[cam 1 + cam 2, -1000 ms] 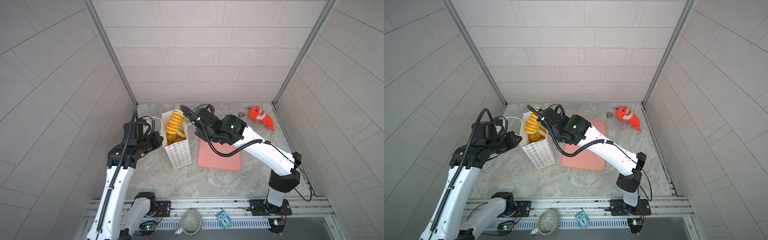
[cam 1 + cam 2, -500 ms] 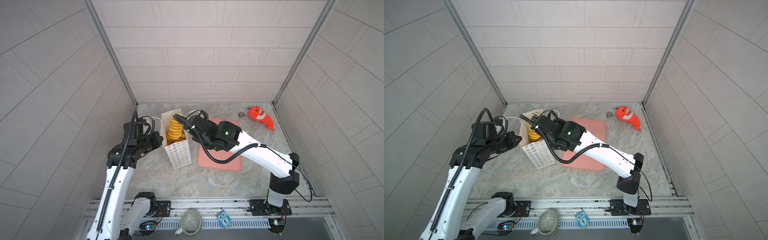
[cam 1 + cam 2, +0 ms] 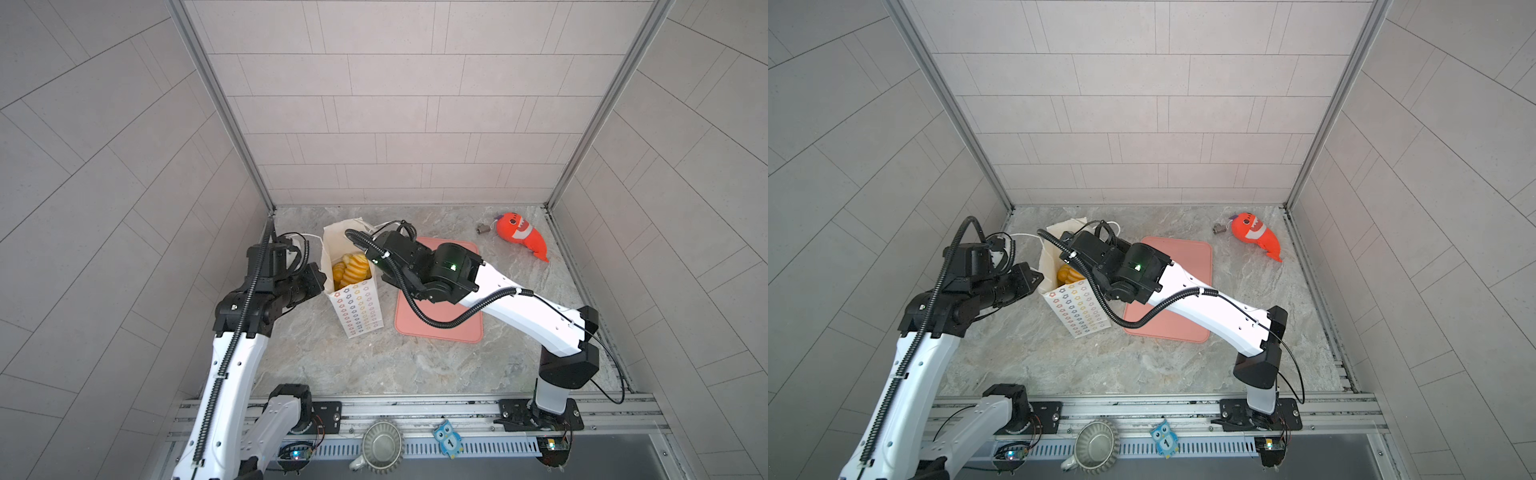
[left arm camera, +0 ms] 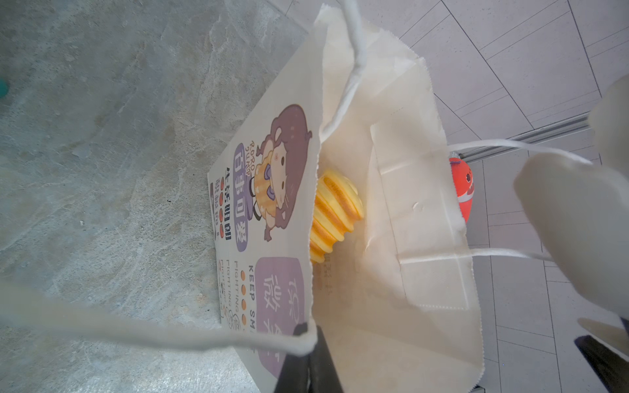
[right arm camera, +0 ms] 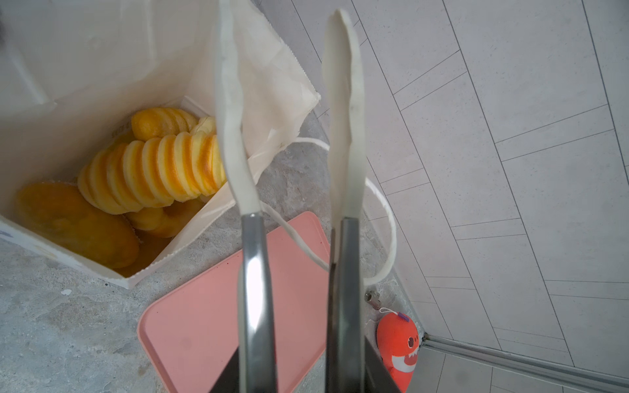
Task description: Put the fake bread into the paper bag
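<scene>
While left gripper (image 4: 308,335) pinches paper bag (image 4: 391,299) rim, right gripper (image 5: 282,15) gapes, apparently empty.

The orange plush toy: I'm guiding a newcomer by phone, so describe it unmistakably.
Find the table's far right corner, past the pink tray. The orange plush toy lies there. Unlike the yellow fake bread in the paper bag, it is red-orange with a white toothy grin.

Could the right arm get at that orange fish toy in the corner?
Probably yes: the right gripper is open and empty, and only the flat pink mat and bare table lie between it and the fish toy.
</scene>
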`<state>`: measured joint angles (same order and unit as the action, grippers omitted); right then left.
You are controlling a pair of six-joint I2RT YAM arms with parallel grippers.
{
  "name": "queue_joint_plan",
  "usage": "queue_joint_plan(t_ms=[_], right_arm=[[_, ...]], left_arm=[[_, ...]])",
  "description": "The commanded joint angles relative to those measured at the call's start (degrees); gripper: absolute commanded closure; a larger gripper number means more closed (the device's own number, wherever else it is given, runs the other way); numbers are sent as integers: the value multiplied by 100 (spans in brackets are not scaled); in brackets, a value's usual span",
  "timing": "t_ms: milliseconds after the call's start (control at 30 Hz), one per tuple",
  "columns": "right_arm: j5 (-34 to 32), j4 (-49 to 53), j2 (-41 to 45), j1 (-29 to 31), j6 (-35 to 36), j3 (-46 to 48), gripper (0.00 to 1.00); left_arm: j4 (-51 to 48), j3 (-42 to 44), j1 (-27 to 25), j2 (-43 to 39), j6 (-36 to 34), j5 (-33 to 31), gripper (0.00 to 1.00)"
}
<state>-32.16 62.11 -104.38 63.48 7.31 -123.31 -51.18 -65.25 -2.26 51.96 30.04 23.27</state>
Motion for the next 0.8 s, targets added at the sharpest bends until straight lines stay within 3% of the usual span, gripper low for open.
queue_joint_plan(t_ms=[0,167,500,600,667,767], right_arm=[[5,-144,338,24,-141,-97,61],[90,-164,476,24,-216,-106,61],[183,-189,810,6,-326,-62,61],[223,-214,906,-36,-387,-8,61],[292,-275,999,-85,-441,95,61],[404,-339,1192,-197,-556,246,61]], left_arm=[[-16,-246,24,-55,-36,-6,94],[-38,-342,26,-30,-20,-11,80],[-108,-498,28,-10,-47,-83,42],[-195,-584,26,-10,-86,-172,25],[-303,-680,32,-19,-141,-274,0],[-500,-937,24,-11,-264,-444,0]])
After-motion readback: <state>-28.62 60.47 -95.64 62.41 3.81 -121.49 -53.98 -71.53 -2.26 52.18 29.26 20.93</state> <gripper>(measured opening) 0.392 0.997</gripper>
